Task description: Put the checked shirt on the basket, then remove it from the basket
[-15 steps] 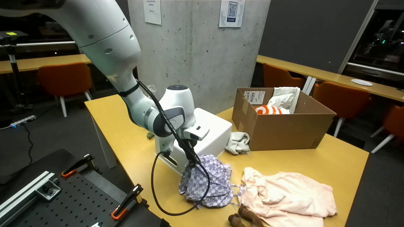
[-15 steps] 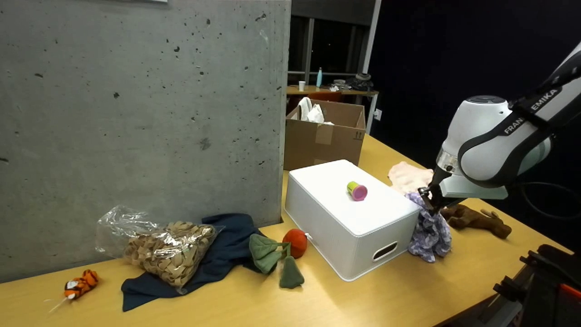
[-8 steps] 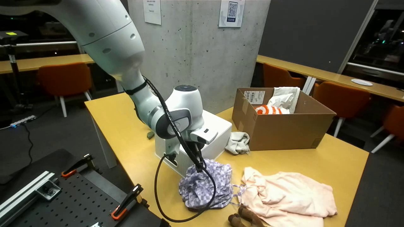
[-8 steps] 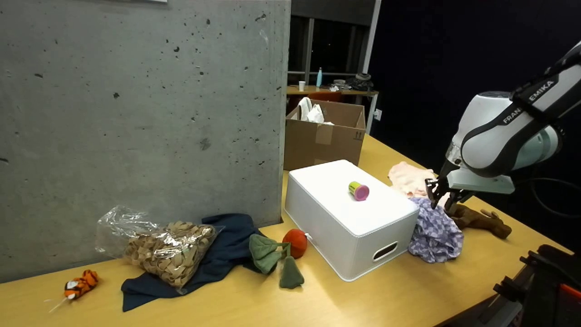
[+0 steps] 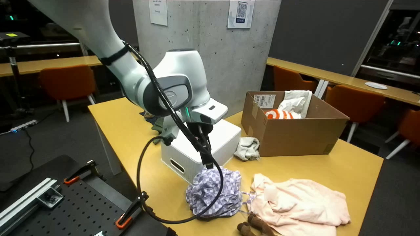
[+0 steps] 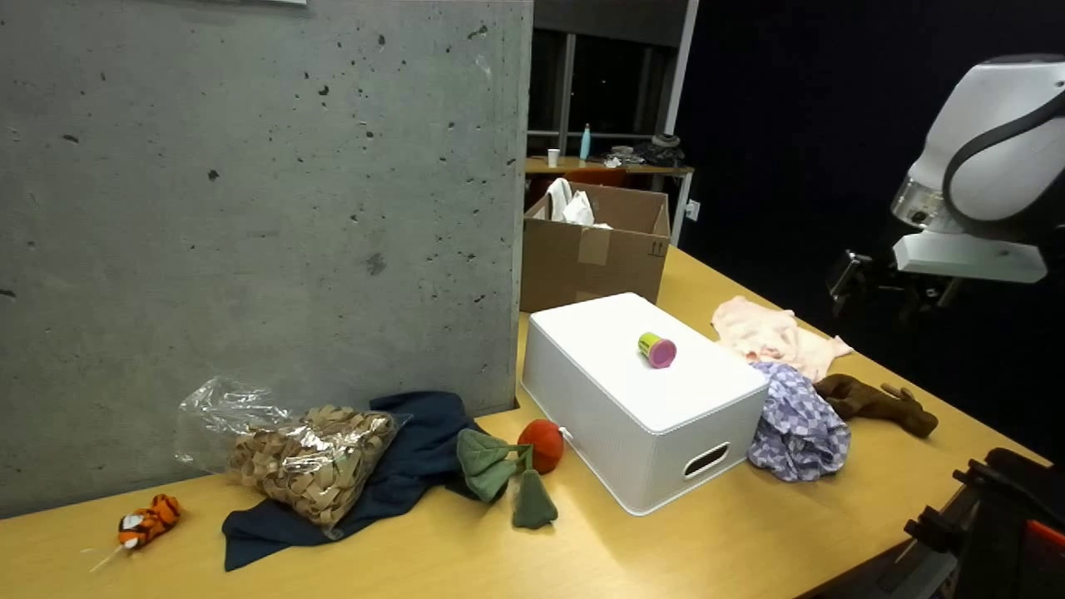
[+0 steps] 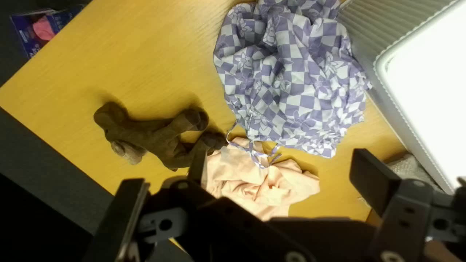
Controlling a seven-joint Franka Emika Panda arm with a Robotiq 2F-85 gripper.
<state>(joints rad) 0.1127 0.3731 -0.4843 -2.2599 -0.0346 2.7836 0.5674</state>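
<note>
A: Top of the page?
B: Black two-fingered gripper [image 7: 282, 163] hangs above the wood-grained yellow table [image 7: 145, 54]. Fingers [image 7: 375, 178] spread wide.
A: Lower than it?
B: Lilac-and-white checked shirt [image 7: 291, 80], thin crinkled fabric with flower print: rounded heap on the table, apart from the gripper. Narrow ties [image 7: 257, 154] trail onto creased peach cloth [image 7: 251, 182], seen between the fingers in the wrist view.
A: One flank?
B: Past that view's right-hand finger, just beside the shirt: white rectangular basket [image 6: 632, 391], ridged sides, flat lid, slot handle. Yellow-and-pink cylindrical tub [image 6: 657, 351] sideways on top.
A: Other flank?
B: Brown plush toy [image 7: 156, 136], knobbly limbs, past the left-hand finger.
</note>
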